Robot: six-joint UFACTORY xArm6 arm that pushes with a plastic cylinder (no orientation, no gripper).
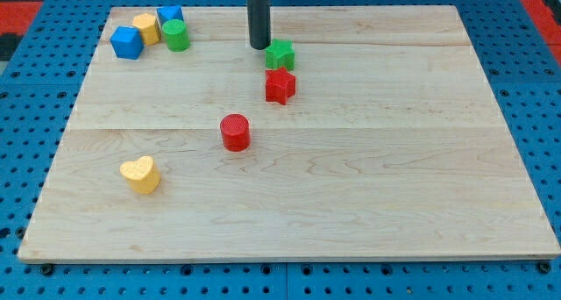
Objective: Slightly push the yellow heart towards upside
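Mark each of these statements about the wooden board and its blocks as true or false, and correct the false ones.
1. The yellow heart block lies near the view's bottom left of the wooden board. True.
2. My tip touches the yellow heart. False: it is far off, just left of the green star block.
3. The red star block sits just below the green star. True.
4. The red cylinder block is in the top-left cluster. False: it stands alone near the middle.
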